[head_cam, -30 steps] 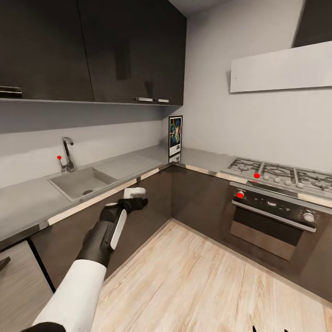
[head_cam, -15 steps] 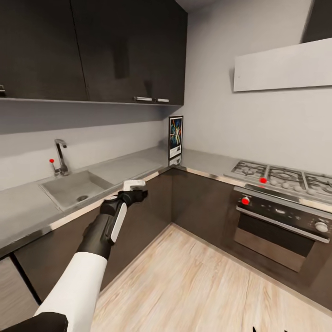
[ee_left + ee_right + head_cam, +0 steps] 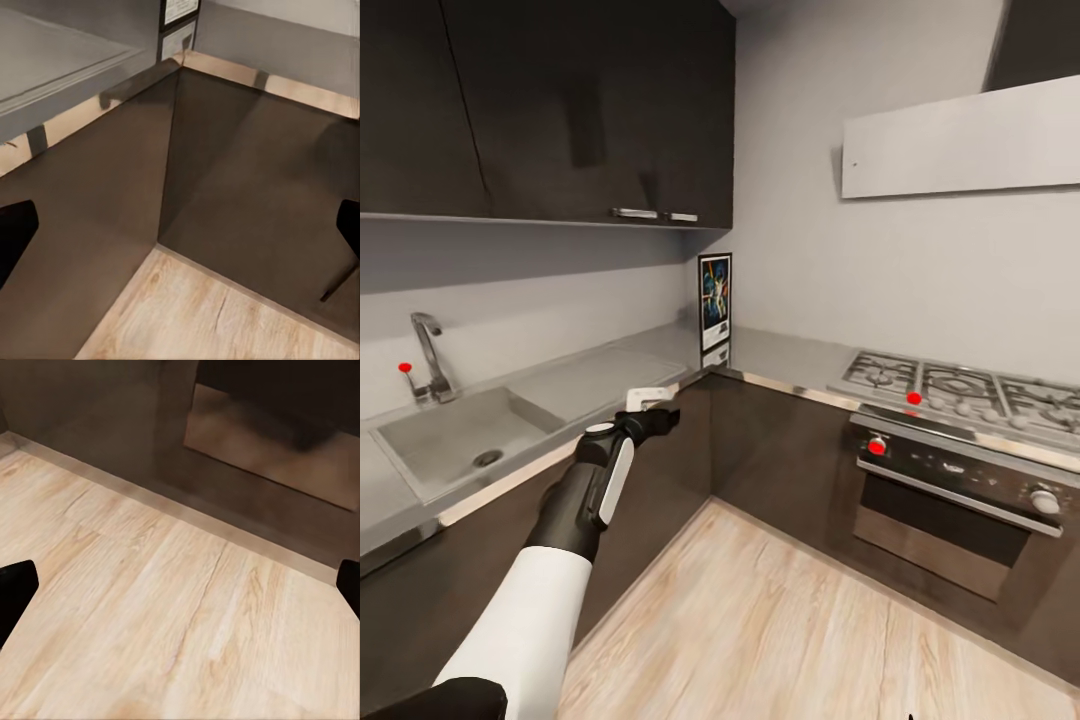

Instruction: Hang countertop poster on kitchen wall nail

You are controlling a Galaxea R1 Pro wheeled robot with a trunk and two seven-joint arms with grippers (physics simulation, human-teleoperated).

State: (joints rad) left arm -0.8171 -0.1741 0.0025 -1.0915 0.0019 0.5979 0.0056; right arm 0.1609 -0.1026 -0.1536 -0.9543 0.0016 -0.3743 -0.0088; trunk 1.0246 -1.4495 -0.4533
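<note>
Left jaws: the left gripper is held out over the worktop edge; its jaws stand wide apart and hold nothing, as seen in the left wrist view.
Right jaws: spread apart and empty in the right wrist view, above the wooden floor.
Change: the whole head view has been shifted since a second ago, so the sink now lies further left; the camera is judged to have moved, not the things.
Poster: the poster is stood upright in the corner on the kitchen countertop, well apart from the left gripper; reaching remains.
Room: gas hob, oven below it, dark cabinets, pale grey wall.
</note>
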